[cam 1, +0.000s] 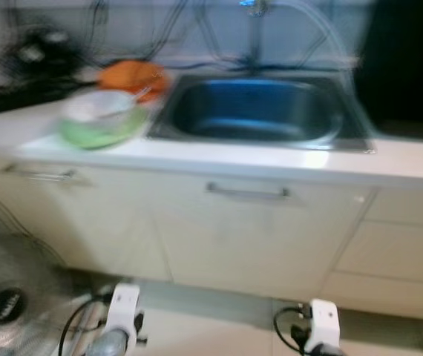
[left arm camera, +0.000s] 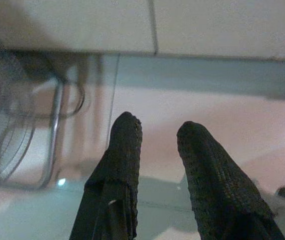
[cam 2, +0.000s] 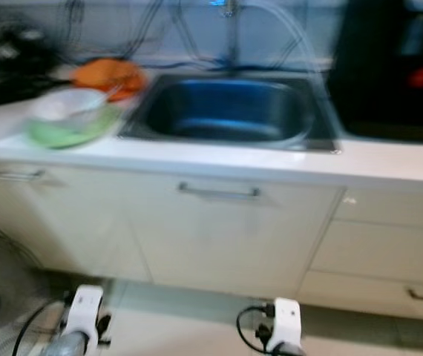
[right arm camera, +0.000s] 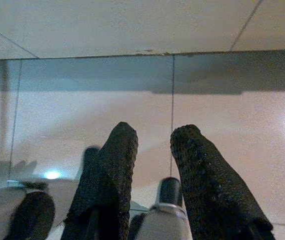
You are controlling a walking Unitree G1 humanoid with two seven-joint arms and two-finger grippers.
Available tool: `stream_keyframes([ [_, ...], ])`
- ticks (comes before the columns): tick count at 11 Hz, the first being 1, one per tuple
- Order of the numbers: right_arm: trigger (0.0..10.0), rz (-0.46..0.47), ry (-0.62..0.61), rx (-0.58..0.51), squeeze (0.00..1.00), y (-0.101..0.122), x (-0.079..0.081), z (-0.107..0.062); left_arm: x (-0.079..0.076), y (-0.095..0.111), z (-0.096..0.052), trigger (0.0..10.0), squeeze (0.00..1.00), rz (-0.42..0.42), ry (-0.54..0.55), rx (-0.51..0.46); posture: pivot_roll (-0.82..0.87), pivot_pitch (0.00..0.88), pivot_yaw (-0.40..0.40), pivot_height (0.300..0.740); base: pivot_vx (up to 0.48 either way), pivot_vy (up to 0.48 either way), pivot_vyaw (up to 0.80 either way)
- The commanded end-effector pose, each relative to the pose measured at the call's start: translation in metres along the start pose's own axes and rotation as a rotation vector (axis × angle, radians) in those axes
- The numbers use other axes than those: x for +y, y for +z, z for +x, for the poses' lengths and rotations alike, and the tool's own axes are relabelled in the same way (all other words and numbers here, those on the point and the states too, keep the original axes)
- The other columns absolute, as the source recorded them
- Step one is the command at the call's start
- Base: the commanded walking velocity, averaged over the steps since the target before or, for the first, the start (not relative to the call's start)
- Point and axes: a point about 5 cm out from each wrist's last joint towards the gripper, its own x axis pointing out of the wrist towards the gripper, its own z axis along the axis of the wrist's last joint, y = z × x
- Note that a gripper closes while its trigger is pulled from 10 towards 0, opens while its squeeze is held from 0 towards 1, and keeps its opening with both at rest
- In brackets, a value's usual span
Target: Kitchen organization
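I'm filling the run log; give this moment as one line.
scene: sink, bowls on counter | left gripper: moving, open, empty | right gripper: moving, open, empty | view: blurred

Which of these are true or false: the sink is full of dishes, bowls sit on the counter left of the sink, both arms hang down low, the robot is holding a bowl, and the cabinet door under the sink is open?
1. The sink is full of dishes. False: its basin looks empty.
2. A white bowl on a green plate and an orange one sit on the counter left of the sink. True.
3. Both arms hang low before the cabinets. True.
4. The robot is holding a bowl. False: left gripper and right gripper are open and empty, over the floor.
5. The cabinet door under the sink is open. False: it is shut.
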Motion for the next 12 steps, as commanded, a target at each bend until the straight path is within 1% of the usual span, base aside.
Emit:
stream_keyframes([
  [1, 10.0, 0.004, 0.004, -0.021, 0.0, 0.006, 0.002, 0.001, 0.002, 0.008, 0.001, 10.0, 0.0, 0.01, 0.006, -0.022, 0.13, 0.0, 0.044, 0.74, 0.0, 0.0, 0.0],
  [2, 10.0, -0.014, 0.004, -0.03, 0.0, 0.009, 0.003, 0.002, 0.003, 0.008, 0.001, 10.0, 0.0, 0.013, 0.01, -0.024, 0.13, 0.0, 0.044, 0.74, 0.0, 0.0, 0.0],
  [4, 10.0, -0.055, -0.015, -0.086, 0.0, 0.025, -0.002, 0.003, 0.005, 0.01, 0.001, 10.0, 0.0, 0.023, 0.026, -0.047, 0.14, 0.0, 0.038, 0.74, 0.0, 0.0, 0.0],
  [6, 10.0, -0.111, -0.027, -0.258, 0.0, 0.068, -0.002, 0.004, 0.015, 0.033, 0.001, 10.0, 0.0, 0.056, 0.087, -0.161, 0.15, 0.0, 0.028, 0.74, 0.0, 0.0, 0.0],
  [7, 10.0, -0.14, 0.0, -0.441, 0.0, 0.109, 0.005, 0.0, 0.018, 0.064, 0.001, 10.0, 0.0, 0.056, 0.101, -0.298, 0.15, 0.0, 0.023, 0.74, 0.0, 0.0, 0.0],
  [8, 10.0, -0.158, 0.018, -0.497, 0.0, 0.122, 0.009, -0.003, 0.017, 0.074, 0.001, 10.0, 0.0, 0.06, 0.102, -0.347, 0.15, 0.0, 0.023, 0.74, 0.0, 0.0, 0.0],
  [9, 10.0, -0.177, 0.062, -0.573, 0.0, 0.139, 0.017, -0.006, 0.015, 0.091, -0.001, 10.0, 0.0, 0.064, 0.099, -0.429, 0.15, 0.0, 0.017, 0.74, 0.0, 0.0, 0.0],
  [10, 10.0, -0.197, 0.124, -0.679, 0.0, 0.159, 0.031, -0.012, 0.013, 0.116, -0.006, 10.0, 0.0, 0.057, 0.1, -0.557, 0.15, 0.0, 0.014, 0.74, 0.0, 0.0, 0.0],
  [11, 10.0, -0.199, 0.156, -0.748, 0.0, 0.168, 0.04, -0.017, 0.012, 0.129, -0.011, 10.0, 0.0, 0.046, 0.108, -0.643, 0.16, 0.0, 0.009, 0.74, 0.0, 0.0, 0.0],
  [12, 10.0, -0.179, 0.185, -0.848, 0.0, 0.179, 0.046, -0.025, 0.009, 0.143, -0.021, 10.0, 0.0, 0.043, 0.115, -0.76, 0.16, 0.0, 0.003, 0.74, 0.0, 0.0, 0.0],
])
